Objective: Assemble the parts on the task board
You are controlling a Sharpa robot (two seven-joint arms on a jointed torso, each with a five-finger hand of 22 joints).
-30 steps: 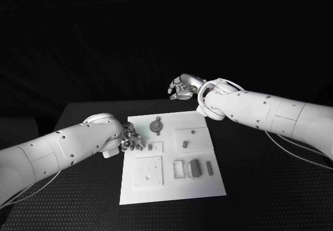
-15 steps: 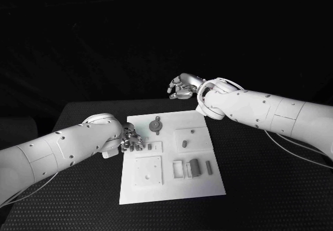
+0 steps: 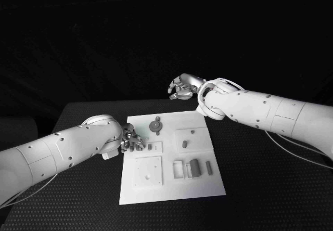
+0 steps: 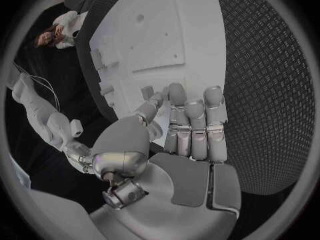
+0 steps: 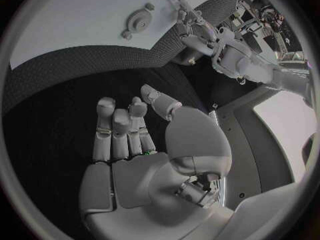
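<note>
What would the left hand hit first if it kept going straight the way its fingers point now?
Most likely the task board: the left hand hangs at its near-left edge with fingers aimed almost straight down at it. How high the fingers are above the board is unclear.

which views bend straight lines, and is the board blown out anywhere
Head view: board edges straight, evenly lit. Left wrist view: fisheye bows the board edge; its surface glares pale beyond the left hand. Right wrist view: board edge curves too, less washed out.

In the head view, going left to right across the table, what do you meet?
Left hand → round disc part on the task board → small peg part → right hand, raised beyond the board's far edge.
</note>
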